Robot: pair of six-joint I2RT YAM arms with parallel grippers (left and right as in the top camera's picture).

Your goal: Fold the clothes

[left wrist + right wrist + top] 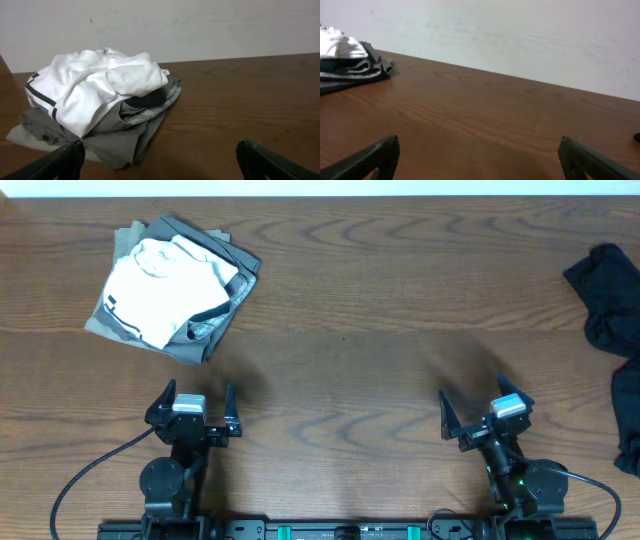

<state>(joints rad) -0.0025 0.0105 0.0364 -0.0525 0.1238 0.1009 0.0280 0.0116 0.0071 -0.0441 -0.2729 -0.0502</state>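
Observation:
The black shirt lies crumpled at the far right edge of the table, partly cut off by the frame; only a tiny dark bit shows in the right wrist view. My right gripper is open and empty near the front edge, well left of the shirt and nearer the front. In its wrist view its fingers frame bare wood. My left gripper is open and empty at the front left, its fingers spread wide.
A pile of folded clothes sits at the back left: a white garment on top of grey ones. It shows in the left wrist view and at the left edge of the right wrist view. A pale wall stands behind the table.

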